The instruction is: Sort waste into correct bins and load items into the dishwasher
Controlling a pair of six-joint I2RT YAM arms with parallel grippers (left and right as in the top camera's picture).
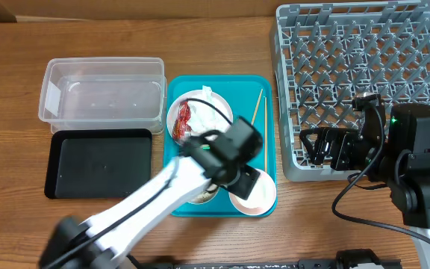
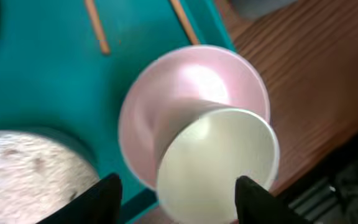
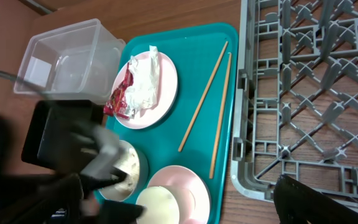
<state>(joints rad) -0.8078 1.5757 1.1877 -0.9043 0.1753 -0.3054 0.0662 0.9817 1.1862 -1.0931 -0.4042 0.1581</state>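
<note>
Judging by how things lie, the job has barely begun. The grey dish rack (image 1: 364, 82) at the table's far right corner holds nothing, and the clear tub (image 1: 103, 90) and black tray (image 1: 99, 163) toward the left edge both look empty.

On the teal tray (image 1: 237, 84) mid-table, the red-and-white wrapper (image 3: 135, 81) lies on the pale pink plate (image 3: 166, 93). Rice (image 2: 23, 168) fills one bowl (image 3: 129, 167), and the two chopsticks (image 3: 207, 99) lie loose on the side toward the rack. The white cup (image 2: 216, 165) appears to sit in the pink bowl (image 2: 185, 81) by the near edge. All of it is left to sort or load.

The left gripper (image 2: 178, 186) hangs over that cup with its jaws open, one finger over the cup's mouth and the other outside its rim, not yet clamped. The right gripper (image 1: 318, 146) sits at the rack's near rim, jaws spread and holding nothing.
</note>
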